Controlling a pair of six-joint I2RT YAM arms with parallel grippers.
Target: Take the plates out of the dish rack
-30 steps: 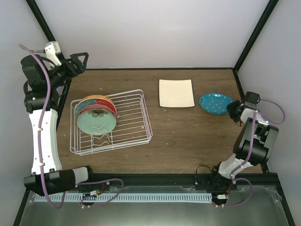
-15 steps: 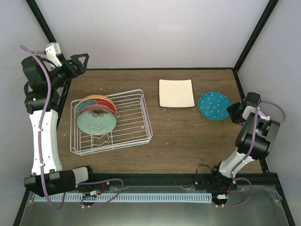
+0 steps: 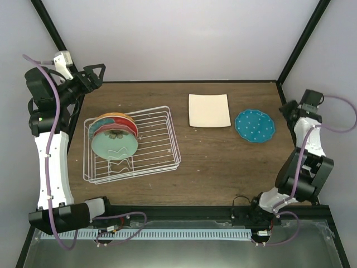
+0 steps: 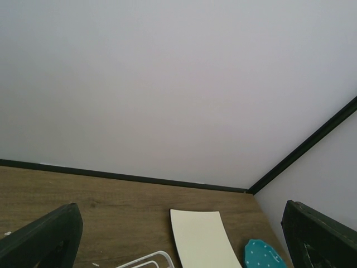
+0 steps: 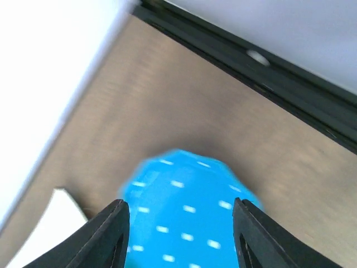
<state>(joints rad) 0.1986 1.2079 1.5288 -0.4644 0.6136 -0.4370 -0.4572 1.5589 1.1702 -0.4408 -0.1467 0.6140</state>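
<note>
A: Which plates lie unloaded?
B: The square cream plate and the round teal dotted plate lie flat on the brown wooden table, near each other, well apart from the white wire dish rack

A: What remains?
B: A mint green plate and others stand in the rack. The right gripper, fingers apart, holds nothing above the teal plate; the left gripper, also parted, is empty
</note>
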